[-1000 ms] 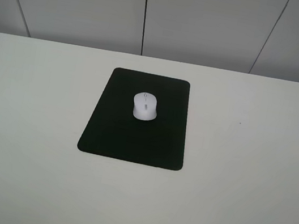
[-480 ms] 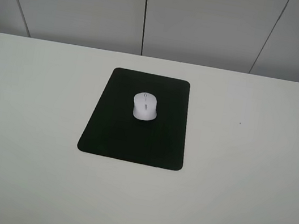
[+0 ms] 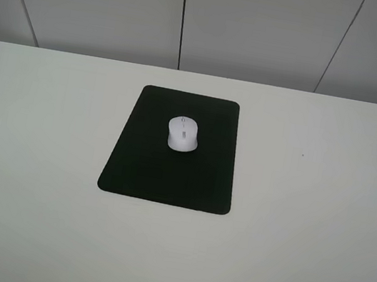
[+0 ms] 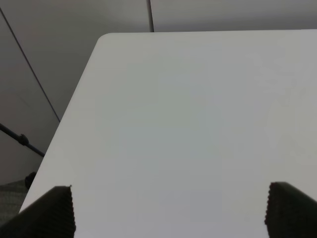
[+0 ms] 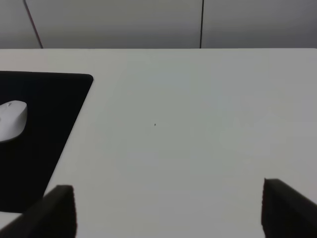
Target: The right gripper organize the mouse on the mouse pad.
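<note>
The white mouse (image 3: 183, 134) lies on the far half of the black mouse pad (image 3: 168, 174) in the middle of the white table. In the right wrist view the mouse (image 5: 11, 120) and the pad (image 5: 39, 129) show at the frame's edge. My right gripper (image 5: 168, 210) is open, its two black fingertips (image 5: 285, 206) wide apart over bare table to the right of the pad, holding nothing. My left gripper (image 4: 171, 213) is open and empty over bare table near the table's left edge. Neither gripper shows in the exterior high view.
The white table (image 3: 308, 204) has a rounded far left corner (image 4: 106, 37). Grey wall panels (image 3: 265, 31) stand behind the table. A small dark speck (image 3: 302, 156) marks the table right of the pad.
</note>
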Robot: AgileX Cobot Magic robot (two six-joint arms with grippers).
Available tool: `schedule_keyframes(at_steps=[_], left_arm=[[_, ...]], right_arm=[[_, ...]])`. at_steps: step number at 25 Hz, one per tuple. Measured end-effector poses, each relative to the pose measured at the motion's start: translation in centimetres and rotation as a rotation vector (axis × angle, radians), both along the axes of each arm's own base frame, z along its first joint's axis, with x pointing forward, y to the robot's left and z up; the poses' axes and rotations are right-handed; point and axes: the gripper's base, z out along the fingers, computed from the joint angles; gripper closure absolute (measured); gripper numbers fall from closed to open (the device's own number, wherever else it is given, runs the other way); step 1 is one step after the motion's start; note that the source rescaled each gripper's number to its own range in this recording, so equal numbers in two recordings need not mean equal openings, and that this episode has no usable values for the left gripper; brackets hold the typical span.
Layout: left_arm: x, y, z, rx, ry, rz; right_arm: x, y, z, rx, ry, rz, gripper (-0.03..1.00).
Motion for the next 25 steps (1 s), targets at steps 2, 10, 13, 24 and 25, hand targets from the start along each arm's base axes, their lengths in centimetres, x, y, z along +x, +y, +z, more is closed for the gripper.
schedule_keyframes(at_steps=[2,10,13,24,25], left_arm=[[0.0,0.0,0.0,0.0,0.0,0.0],[0.0,0.0,0.0,0.0,0.0,0.0],[0.0,0.0,0.0,0.0,0.0,0.0],[0.0,0.0,0.0,0.0,0.0,0.0],[0.0,0.0,0.0,0.0,0.0,0.0]], right_arm=[[0.22,0.09,-0.3,0.004,0.004,0.006,0.09],[0.35,0.19,-0.55,0.01,0.011,0.013,0.09],[0.34,0.19,-0.58,0.01,0.015,0.013,0.09],[0.31,0.4,-0.76,-0.012,0.024,-0.09,0.09],[0.31,0.46,-0.76,-0.019,0.025,-0.083,0.09]])
